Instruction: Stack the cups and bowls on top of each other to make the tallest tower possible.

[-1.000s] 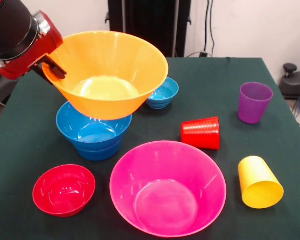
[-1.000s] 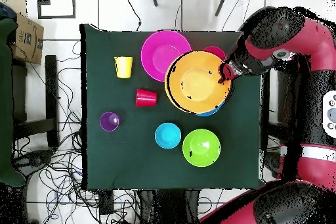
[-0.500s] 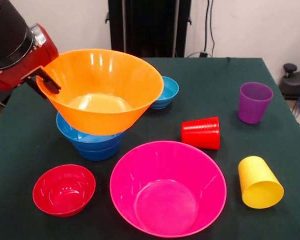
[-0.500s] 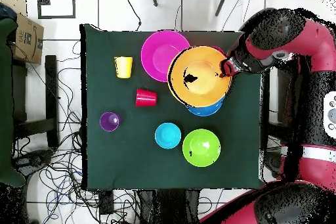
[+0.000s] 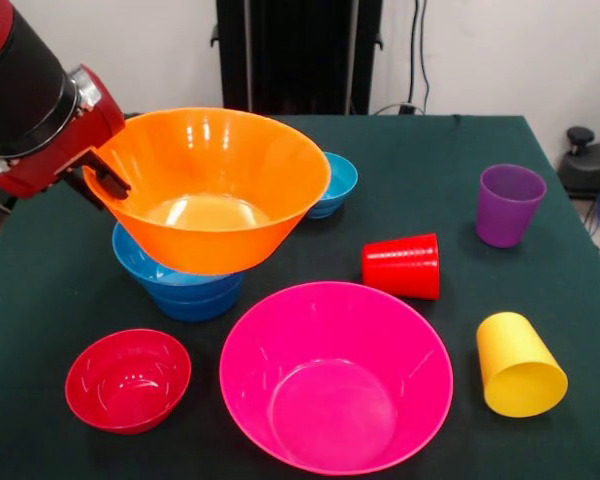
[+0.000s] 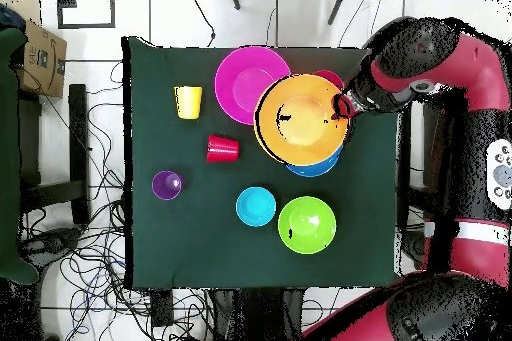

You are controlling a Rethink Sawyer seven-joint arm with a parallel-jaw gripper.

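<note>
Front: jaws pinched on left rim of orange bowl [image 5: 212,190]; gripper [image 5: 108,180] holds it tilted over blue bowl [image 5: 180,285]. Contact between orange bowl and blue bowl hard to judge. Risk: release while off-centre, bowl slides off toward pink bowl [image 5: 335,375]. Red bowl [image 5: 128,380] near left; cups right.

Overhead: orange bowl covers most of blue bowl, only crescent showing. Green bowl [image 6: 307,225] visible here, hidden in front view. Fingertip detail lost.
</note>
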